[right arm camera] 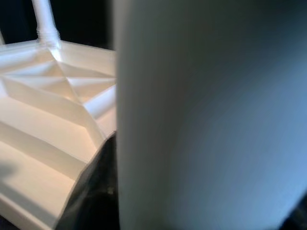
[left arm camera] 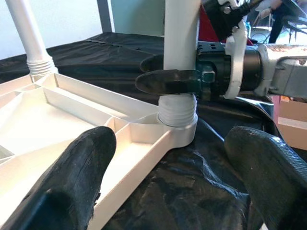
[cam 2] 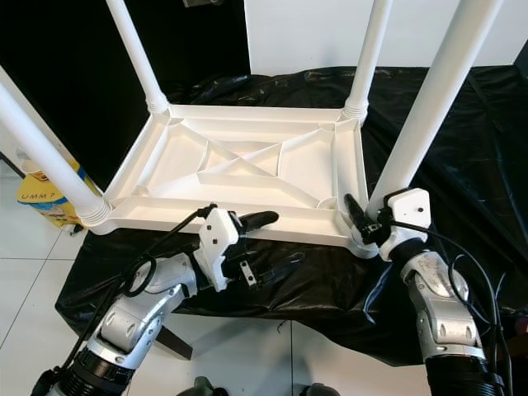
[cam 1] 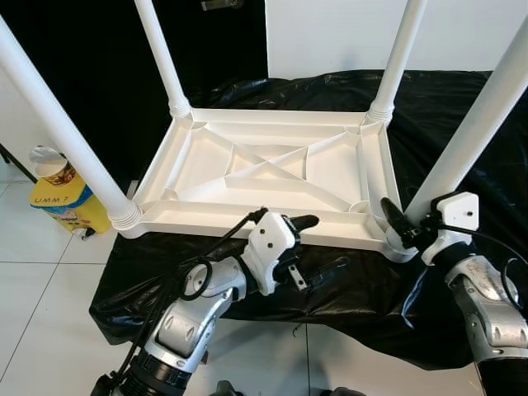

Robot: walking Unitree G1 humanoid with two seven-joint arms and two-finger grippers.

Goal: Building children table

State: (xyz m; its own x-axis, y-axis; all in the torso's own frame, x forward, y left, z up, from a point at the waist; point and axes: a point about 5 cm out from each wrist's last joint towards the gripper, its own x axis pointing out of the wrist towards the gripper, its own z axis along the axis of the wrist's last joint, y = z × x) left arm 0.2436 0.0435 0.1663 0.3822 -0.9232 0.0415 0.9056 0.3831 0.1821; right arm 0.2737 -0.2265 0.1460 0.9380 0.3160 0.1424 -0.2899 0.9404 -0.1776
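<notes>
A white plastic children's table lies upside down on a black-covered surface, with its legs standing up at the corners. My right gripper is shut on the near right leg, just above its threaded socket. In the left wrist view its fingers sit on either side of that leg. The leg is very close in the right wrist view, with the ribbed underside beside it. My left gripper stands open at the table's front rim, empty, its fingers wide apart.
The black cloth drapes over the support and hangs down its front. A yellow bag stands on the white tiled floor at the left. The near left leg and the two far legs rise past the frame.
</notes>
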